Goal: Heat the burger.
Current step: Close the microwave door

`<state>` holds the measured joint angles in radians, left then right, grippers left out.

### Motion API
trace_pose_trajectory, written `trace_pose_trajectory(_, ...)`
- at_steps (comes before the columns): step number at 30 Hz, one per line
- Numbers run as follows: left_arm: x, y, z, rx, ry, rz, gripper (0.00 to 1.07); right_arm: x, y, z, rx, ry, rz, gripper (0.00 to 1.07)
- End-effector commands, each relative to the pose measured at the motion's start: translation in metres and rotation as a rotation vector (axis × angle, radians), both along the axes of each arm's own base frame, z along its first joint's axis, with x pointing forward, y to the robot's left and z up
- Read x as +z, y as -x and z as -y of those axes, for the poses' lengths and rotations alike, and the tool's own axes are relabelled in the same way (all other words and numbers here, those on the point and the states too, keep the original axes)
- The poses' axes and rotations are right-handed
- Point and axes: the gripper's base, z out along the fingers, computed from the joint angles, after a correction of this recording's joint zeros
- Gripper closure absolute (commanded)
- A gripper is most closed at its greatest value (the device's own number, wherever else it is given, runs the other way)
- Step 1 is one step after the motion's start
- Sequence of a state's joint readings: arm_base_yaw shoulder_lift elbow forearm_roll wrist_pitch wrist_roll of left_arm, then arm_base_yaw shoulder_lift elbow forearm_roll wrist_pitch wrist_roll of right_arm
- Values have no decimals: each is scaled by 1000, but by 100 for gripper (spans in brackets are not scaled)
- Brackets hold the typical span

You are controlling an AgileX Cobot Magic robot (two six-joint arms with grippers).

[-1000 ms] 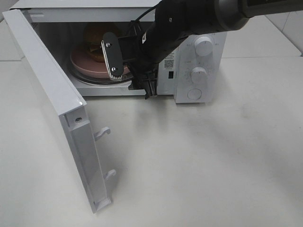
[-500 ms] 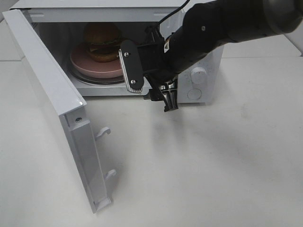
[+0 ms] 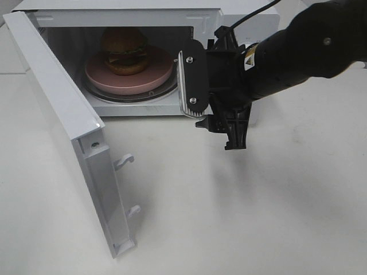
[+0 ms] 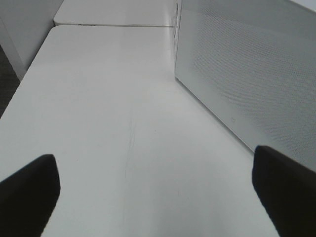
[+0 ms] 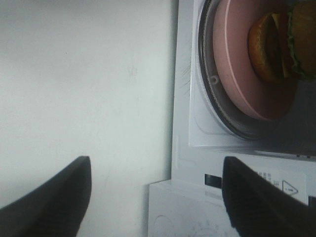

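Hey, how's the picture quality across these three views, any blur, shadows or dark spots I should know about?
Exterior high view: evenly lit, a soft shadow on the table under the right arm, the burger dim inside the microwave. Left wrist view: the left gripper's fingers are dark, defocused blobs. Right wrist view: the right gripper's fingers blurred too, the pink plate sharp but cropped.
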<state>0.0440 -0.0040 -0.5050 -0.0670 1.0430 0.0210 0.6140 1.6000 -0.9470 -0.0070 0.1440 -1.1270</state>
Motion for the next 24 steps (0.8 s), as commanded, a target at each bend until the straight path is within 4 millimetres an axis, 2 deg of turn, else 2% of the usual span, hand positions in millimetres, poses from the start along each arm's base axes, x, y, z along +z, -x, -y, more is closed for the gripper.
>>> trace_pose_trajectory(1, 1, 3, 0, -1, -2, 30, 4, 6, 8, 5, -22, -31, 6, 38)
trace_pose_trajectory(12, 1, 3, 0, -1, -2, 30, 4, 22, 45, 30, -194, -202, -66, 38)
trace_pose_trajectory(16, 1, 3, 0, -1, -2, 30, 4, 33, 60, 41, -339, -312, -159, 38)
trace_pose_trajectory(24, 1, 3, 0, -1, -2, 30, 4, 50, 86, 59, -578, -411, -341, 39)
